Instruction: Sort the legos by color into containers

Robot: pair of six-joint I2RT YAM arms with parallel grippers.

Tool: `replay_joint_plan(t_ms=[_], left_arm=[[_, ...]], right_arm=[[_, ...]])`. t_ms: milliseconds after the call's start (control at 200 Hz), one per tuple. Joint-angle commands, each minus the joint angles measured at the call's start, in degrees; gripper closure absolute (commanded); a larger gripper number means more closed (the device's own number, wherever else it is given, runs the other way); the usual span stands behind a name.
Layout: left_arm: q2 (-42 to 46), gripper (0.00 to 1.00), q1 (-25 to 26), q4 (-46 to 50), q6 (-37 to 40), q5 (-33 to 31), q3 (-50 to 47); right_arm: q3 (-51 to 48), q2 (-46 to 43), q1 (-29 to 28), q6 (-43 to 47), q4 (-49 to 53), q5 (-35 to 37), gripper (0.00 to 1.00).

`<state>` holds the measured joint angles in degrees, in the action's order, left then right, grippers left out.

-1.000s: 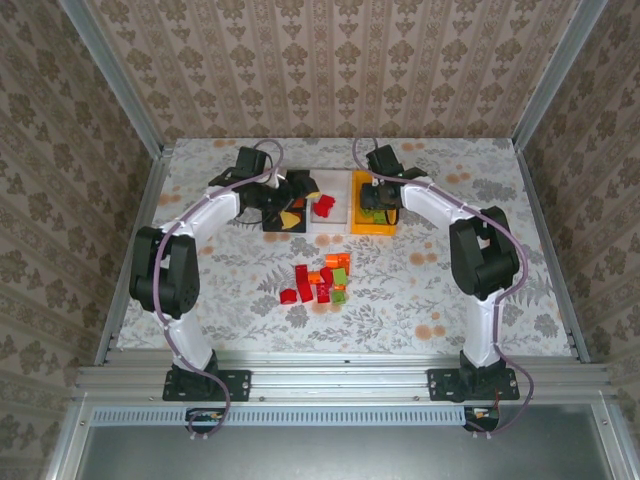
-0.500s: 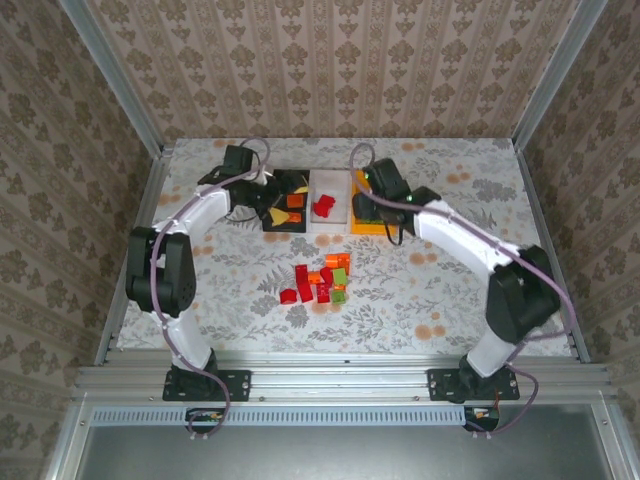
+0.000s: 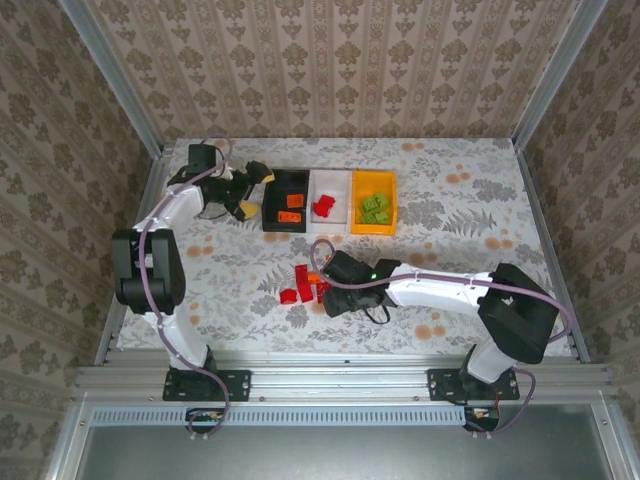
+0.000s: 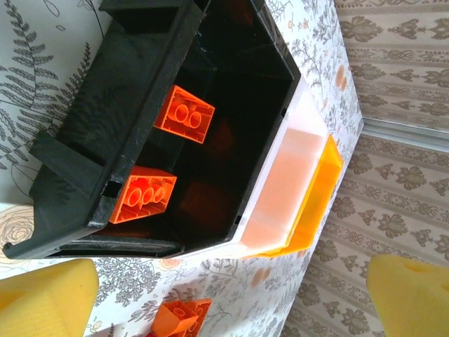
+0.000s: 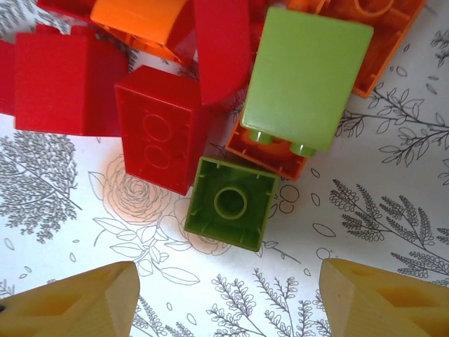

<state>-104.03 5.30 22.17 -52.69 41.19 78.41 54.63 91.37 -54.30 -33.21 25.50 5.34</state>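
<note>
**Status.** The right hand (image 5: 228, 284) hangs low over the loose pile of small red, orange and light green plastic bricks (image 3: 308, 283) at the middle of the floral-patterned bench (image 3: 450, 200). Its pads are apart and grip nothing. The left hand (image 3: 252, 190) is spread wide and empty, just beside the black rectangular plastic bin (image 3: 267, 218). That bin holds orange bricks (image 4: 184, 114). The white bin (image 3: 335, 183) holds red ones and the orange-yellow bin (image 3: 391, 215) green ones.

**Risks.**
- The small square green brick (image 5: 231, 203) nearest the right hand lies hollow side up, touching a red brick (image 5: 158, 137) and an orange brick (image 5: 270, 156). If the hand closes off-centre it could pinch a neighbour too, and a wrong colour would reach a bin.
- A taller light green block (image 5: 305, 77) rests on that orange brick. Lifting or nudging beneath it would likely topple it and scatter the pile.
- The smooth brick walls may slip or twist between the angled pads.
- An orange brick (image 4: 179, 317) lies on the bench outside the black bin, in the loose pile. A careless sweep could knock it away or shift the bin.

**Markings.** No brand, label or writing is legible on bricks, bins or bench.
</note>
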Motion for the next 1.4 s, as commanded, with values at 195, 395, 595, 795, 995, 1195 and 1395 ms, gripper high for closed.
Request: replay_joint_plan(t_ms=[195,395,595,795,995,1195,1395], left_arm=[[2.88,0.0,0.41,-0.9,-0.49,0.76,-0.32],[1.99,0.0,0.41,-1.13,-0.89,1.3,-0.34],[1.57,0.0,0.41,-1.57,-1.36,1.55,-0.54],[2.16,0.0,0.68,-0.94,-0.5,0.67,-0.38],[1.99,0.0,1.76,-1.07,-0.52,0.65,-0.45],[1.66,0.0,4.37,-1.51,-0.76,1.4,-0.41],[-0.13,0.0,8.75,-0.26,0.39,1.16,0.38]], right_arm=[[3.83,6.71,0.92,3.85,1.74,0.05,0.33],[3.73,7.98,2.97,4.21,-0.17,-0.76,0.39],[4.92,10.32,4.69,6.06,-1.84,-2.49,0.5],[4.32,10.76,4.9,6.48,-1.95,-1.34,0.59],[-1.35,2.89,4.95,5.53,-0.56,2.09,0.61],[-2.22,-5.35,9.15,8.66,3.77,5.25,0.62],[7.22,-3.29,19.78,13.14,1.25,3.74,0.62]])
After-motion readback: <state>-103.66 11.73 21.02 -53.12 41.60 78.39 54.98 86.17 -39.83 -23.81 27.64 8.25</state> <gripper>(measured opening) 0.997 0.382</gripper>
